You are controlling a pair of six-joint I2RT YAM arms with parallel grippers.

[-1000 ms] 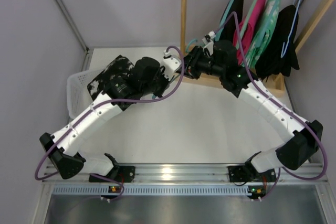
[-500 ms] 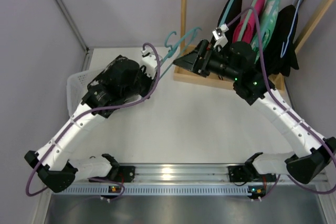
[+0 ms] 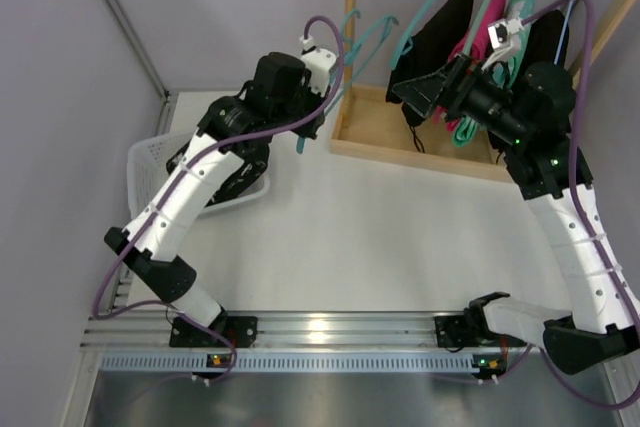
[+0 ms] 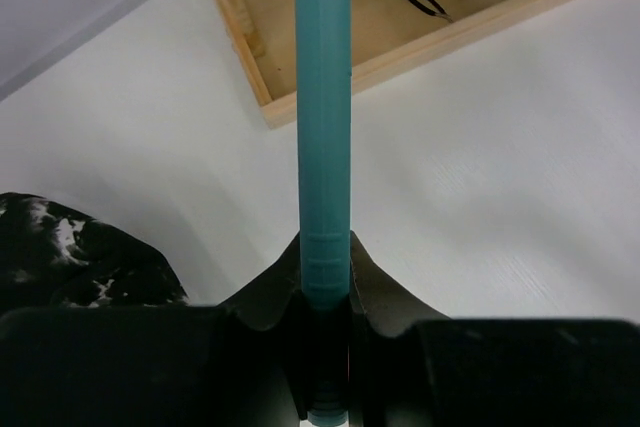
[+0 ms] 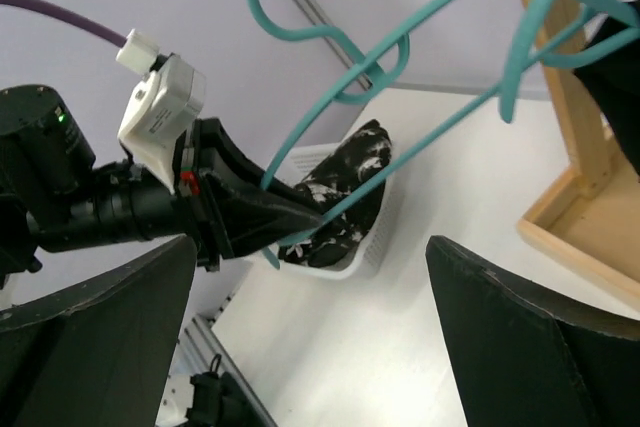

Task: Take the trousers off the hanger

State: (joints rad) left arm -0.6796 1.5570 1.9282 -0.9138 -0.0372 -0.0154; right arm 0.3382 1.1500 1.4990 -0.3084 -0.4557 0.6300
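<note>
The teal hanger [image 3: 352,39] is bare and held up in the air near the wooden rack. My left gripper [image 3: 320,110] is shut on one of its thin bars. In the left wrist view that bar [image 4: 325,97] runs straight up from between the closed left gripper [image 4: 325,259]. The black-and-white trousers [image 5: 345,197] lie bunched in the white basket [image 5: 372,247], off the hanger [image 5: 400,47]; a corner of them [image 4: 70,257] shows below the left wrist. My right gripper [image 3: 412,97] hangs open to the hanger's right, nothing between its fingers [image 5: 100,337].
The white basket [image 3: 150,159] stands at the table's left edge under the left arm. A wooden rack [image 3: 350,7] with a tray base [image 3: 420,155] stands at the back right, hung with black [image 3: 445,27], pink [image 3: 480,37] and green garments on teal hangers.
My left arm has lifted the hanger up and back toward the rack, leaving the trousers in the basket. The right gripper has opened, let go and drawn back to the right.
</note>
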